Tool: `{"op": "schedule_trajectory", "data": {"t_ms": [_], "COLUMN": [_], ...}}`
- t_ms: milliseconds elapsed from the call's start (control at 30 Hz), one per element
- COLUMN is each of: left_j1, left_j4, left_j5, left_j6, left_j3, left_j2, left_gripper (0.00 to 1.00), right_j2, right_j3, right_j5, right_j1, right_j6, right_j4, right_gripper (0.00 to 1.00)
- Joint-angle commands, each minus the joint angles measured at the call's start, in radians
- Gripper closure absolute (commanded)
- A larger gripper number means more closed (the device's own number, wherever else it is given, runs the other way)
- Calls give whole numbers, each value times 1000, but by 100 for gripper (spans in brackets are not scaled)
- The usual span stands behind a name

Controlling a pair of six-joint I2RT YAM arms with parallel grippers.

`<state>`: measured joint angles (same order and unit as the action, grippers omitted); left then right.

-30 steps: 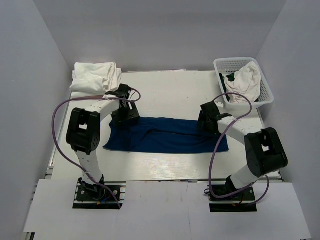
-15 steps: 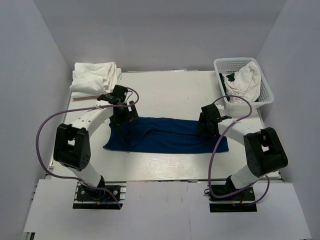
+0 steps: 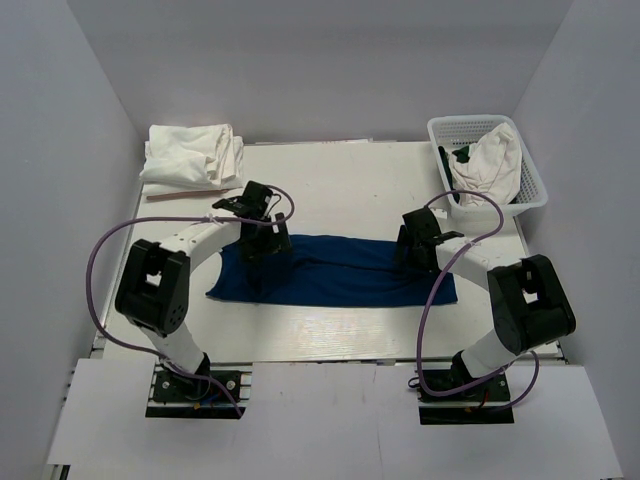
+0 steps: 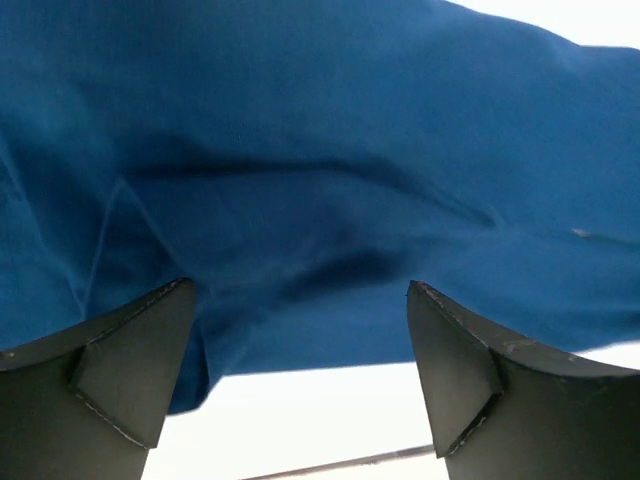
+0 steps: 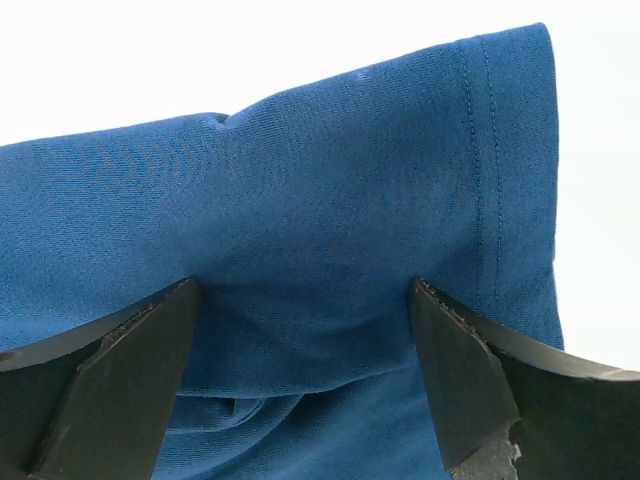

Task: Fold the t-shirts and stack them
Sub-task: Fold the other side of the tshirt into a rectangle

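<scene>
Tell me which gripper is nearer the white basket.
Right. The right gripper is over the navy t-shirt end near the basket; the left gripper is over its far end.

Left gripper (image 3: 266, 248) on the move! A second ago it sat at the upper-left corner of the navy shirt (image 3: 340, 270); now it has slid toward 4 o'clock, further in over the cloth. The wrist behind it swings the same way, drawing away from the white shirts (image 3: 190, 152) at 11 o'clock. The left elbow (image 3: 152, 285) dropped out toward 8 o'clock half a second ago and has since come partway back in. The purple cable (image 3: 91, 272) ballooned wide with that swing and now loops tighter.
</scene>
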<state>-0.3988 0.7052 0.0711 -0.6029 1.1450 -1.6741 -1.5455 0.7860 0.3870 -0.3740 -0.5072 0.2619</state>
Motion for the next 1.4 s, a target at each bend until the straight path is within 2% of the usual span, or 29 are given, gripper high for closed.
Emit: {"op": "schedule_trajectory", "data": {"t_ms": [0, 133, 233, 267, 300, 367, 433, 467, 500, 700, 733, 767, 800, 833, 933, 1133, 1233, 1267, 1300, 1367], "left_j1": [-15, -26, -37, -46, -46, -46, -57, -57, -67, -100, -100, -109, -109, -120, -129, -129, -129, -129, -129, -129], "left_j4": [3, -7, -21, -39, -53, -105, -131, -151, -151, -63, -50, -40, -11, 2, 31, 117, 84, 62, 45, 20], "left_j5": [-40, -51, -60, -51, -34, 45, 114, 131, 160, 162, 162, 162, 162, 162, 174, 121, 234, 324, 357, 328], "left_j6": [11, -8, -17, -17, -17, -17, -17, -17, -17, -17, -17, -17, -17, -8, 5, 44, 103, 133, 144, 144], "left_j3": [38, 25, 16, 7, 7, -19, -42, -51, -51, -74, -86, -87, -87, -87, -87, 21, 59, 59, 59, 50], "left_j2": [-24, -24, -12, 0, 11, 22, 31, 31, 31, 69, 70, 80, 80, 80, 99, 129, 168, 180, 192, 229], "left_gripper": [6, 12, 26, 34, 48, 59, 76, 85, 100, 100, 97, 87, 56, 40, 14, 0, 0, 0, 0, 0], "right_j2": [13, 38, 44, 41, 39, 44, 47, 48, 54, 64, 62, 64, 65, 65, 64, 68, 81, 85, 84, 90], "right_j3": [-30, -47, -47, -48, -48, -47, -48, -50, -51, -54, -56, -57, -56, -56, -54, -51, -53, -53, -51, -48], "right_j5": [12, 13, 10, 15, 15, 13, 19, 19, 21, 23, 20, 21, 21, 18, 12, -2, -11, -23, -26, -30], "right_j1": [1, 3, 3, 1, 1, 1, 3, 4, 4, 4, 4, 4, 4, 3, 4, 3, 6, 3, 4, 1], "right_j6": [22, 21, 21, 19, 18, 21, 16, 15, 18, 12, 10, 13, 15, 12, 15, 33, 55, 71, 78, 79], "right_j4": [37, 27, 25, 26, 25, 26, 28, 25, 23, 27, 25, 25, 25, 25, 25, 25, 13, 7, 8, 8], "right_gripper": [10, 10, 10, 10, 10, 10, 10, 10, 10, 10, 10, 10, 10, 10, 10, 10, 10, 10, 10, 10]}}
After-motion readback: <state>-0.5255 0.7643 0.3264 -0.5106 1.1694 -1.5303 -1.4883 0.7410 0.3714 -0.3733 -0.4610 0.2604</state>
